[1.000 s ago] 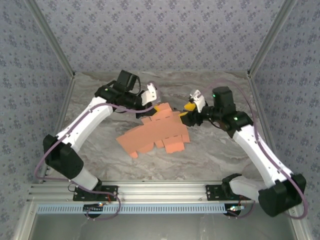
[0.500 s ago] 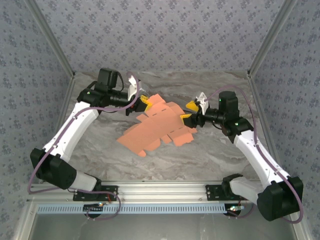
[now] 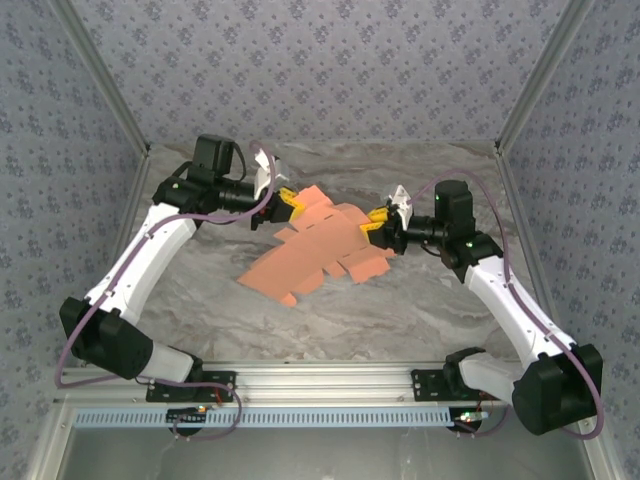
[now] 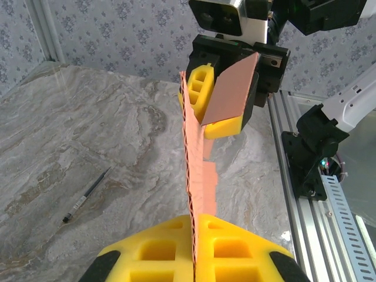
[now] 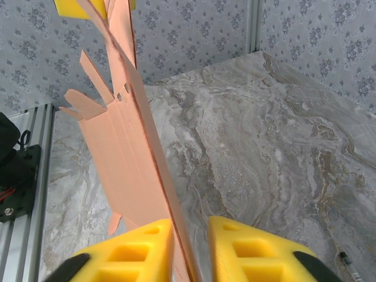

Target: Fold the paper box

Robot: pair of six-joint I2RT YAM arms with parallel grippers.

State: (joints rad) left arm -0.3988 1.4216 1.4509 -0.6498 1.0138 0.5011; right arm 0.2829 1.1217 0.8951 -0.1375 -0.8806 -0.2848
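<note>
Left end effector (image 4: 194,229): pads pressed together on one edge of the paper box (image 3: 318,255), a flat die-cut sheet held up over the worktop (image 3: 420,310) at mid-frame. Right end effector (image 5: 191,229): straddles the opposite edge with a slim gap beside the card, not clamped. Judged: early stage, no box shape yet, flaps untucked, essentially all folding remains.

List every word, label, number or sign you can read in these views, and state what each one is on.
None can be read.
The paper box: plain salmon card, no print visible.
The pen lying on the table: any marking is too small to read.
The wallpaper: a repeating floral pattern, no lettering.
</note>
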